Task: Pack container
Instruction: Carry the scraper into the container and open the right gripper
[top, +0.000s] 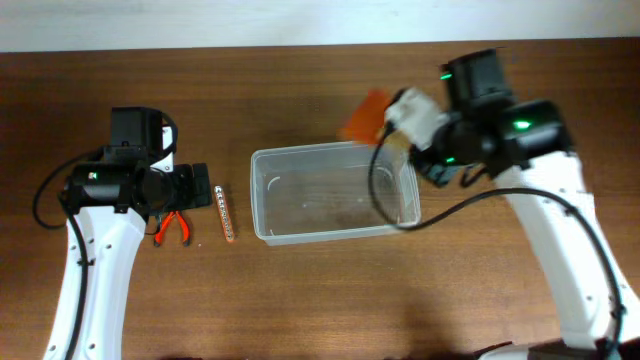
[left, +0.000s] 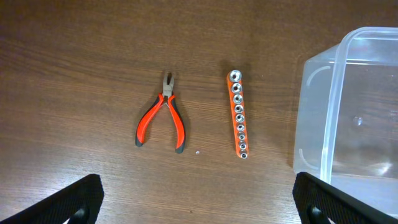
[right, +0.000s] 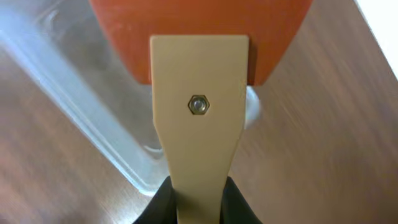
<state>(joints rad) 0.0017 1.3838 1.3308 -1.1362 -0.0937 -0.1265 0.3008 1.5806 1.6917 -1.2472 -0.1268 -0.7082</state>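
The container (top: 320, 200) sits mid-bench, apparently empty. The right fingers (right: 160, 202) are clamped on a scraper (right: 199, 74) over its far right corner. The left fingers (left: 74, 199), wide apart, hover above pliers (left: 163, 118) and a socket rail (left: 238, 115), both unpacked. Packing looks barely begun.

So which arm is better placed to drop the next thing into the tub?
Probably right: the right end effector is shut on a scraper by the far rim of the tub. The left end effector hangs open and empty above the pliers and socket rail.
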